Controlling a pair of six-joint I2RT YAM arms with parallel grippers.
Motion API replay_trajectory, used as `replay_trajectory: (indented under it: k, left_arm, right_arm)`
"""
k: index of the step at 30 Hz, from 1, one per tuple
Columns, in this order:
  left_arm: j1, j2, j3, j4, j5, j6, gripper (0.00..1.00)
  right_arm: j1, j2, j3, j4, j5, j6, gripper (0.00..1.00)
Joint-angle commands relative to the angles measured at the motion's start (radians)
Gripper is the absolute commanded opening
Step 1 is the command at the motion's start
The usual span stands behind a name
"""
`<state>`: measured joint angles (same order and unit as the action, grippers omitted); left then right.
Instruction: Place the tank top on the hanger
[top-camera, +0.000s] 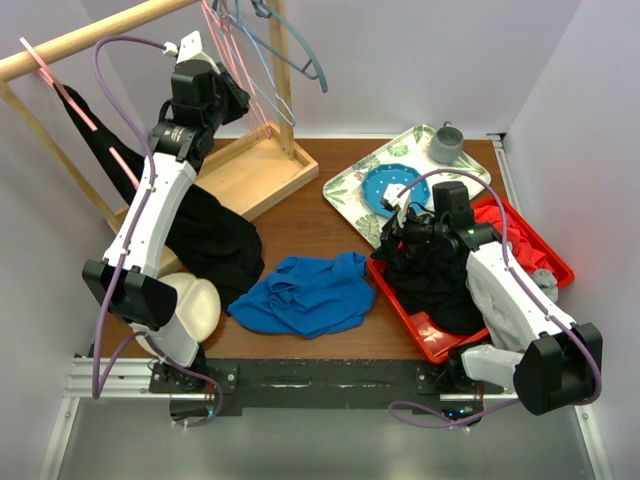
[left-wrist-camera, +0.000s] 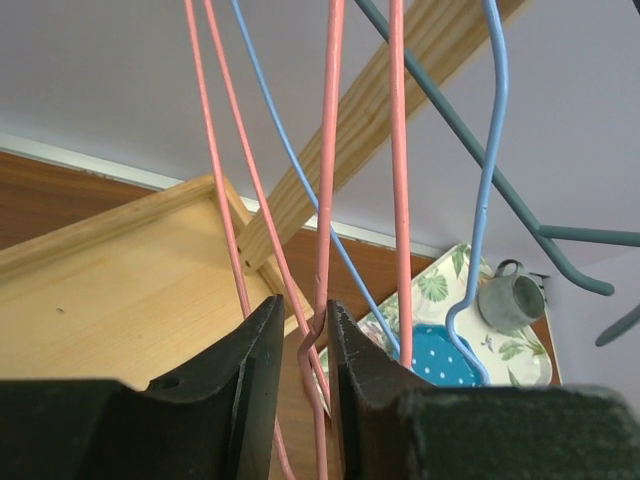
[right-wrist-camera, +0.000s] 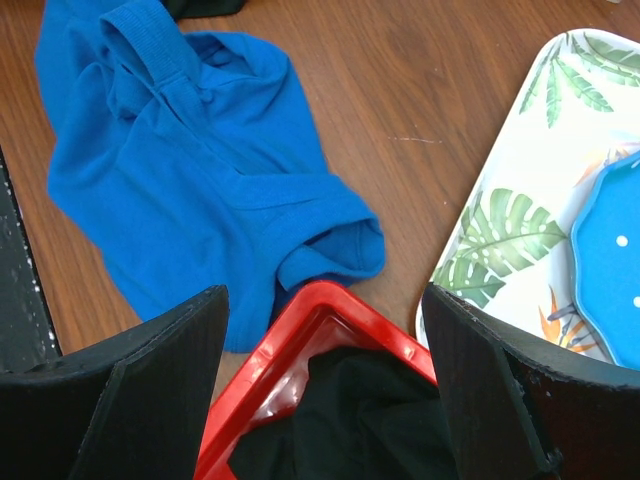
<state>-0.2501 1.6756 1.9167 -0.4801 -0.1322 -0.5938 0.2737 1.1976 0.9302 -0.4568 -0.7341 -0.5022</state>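
Brown wood table (top-camera: 310, 215), white walls, clothes all over. The tank top (top-camera: 300, 295) is lying crumpled on the table just left of the red bin (right-wrist-camera: 265, 385), and neither pincer is on it. My left pincer (left-wrist-camera: 305, 318) is up by the wooden rail (top-camera: 90, 40), jaws narrow on either side of the pink hanger (left-wrist-camera: 327, 150), right at a little kink in the wire. It looks like it brushes both fingers, but I honestly can't tell if it's pinched for real. My right pincer (right-wrist-camera: 322, 300) hangs wide open and empty over the corner of the red bin and the black garment (right-wrist-camera: 350, 400) inside it, with the tank top just beyond. Handling-wise, I reckon the top is light and floppy and will sag wherever I grab it, so the shoulder strap (right-wrist-camera: 150, 45) or the neckline hem seems the smart spot – some structure there at least. The hanger looks thin, springy and slick, and it's crowded by a blue hanger (left-wrist-camera: 492, 140), so I'd expect swinging or snagging.
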Motion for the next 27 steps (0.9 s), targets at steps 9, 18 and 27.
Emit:
replay_trajectory:
  k: [9, 18, 27]
  left_arm:
    - [0.002, 0.027, 0.038, 0.058, -0.158, 0.164, 0.21]
    - [0.0, 0.038, 0.064, 0.123, -0.216, 0.265, 0.0]
    - [-0.012, -0.082, -0.016, 0.236, -0.262, 0.293, 0.0]
  right_arm:
    - [-0.01, -0.013, 0.001, 0.001, -0.044, -0.013, 0.83]
    - [-0.016, -0.015, 0.001, 0.001, -0.044, -0.013, 0.83]
    - [-0.019, -0.012, -0.001, 0.0, -0.042, -0.013, 0.83]
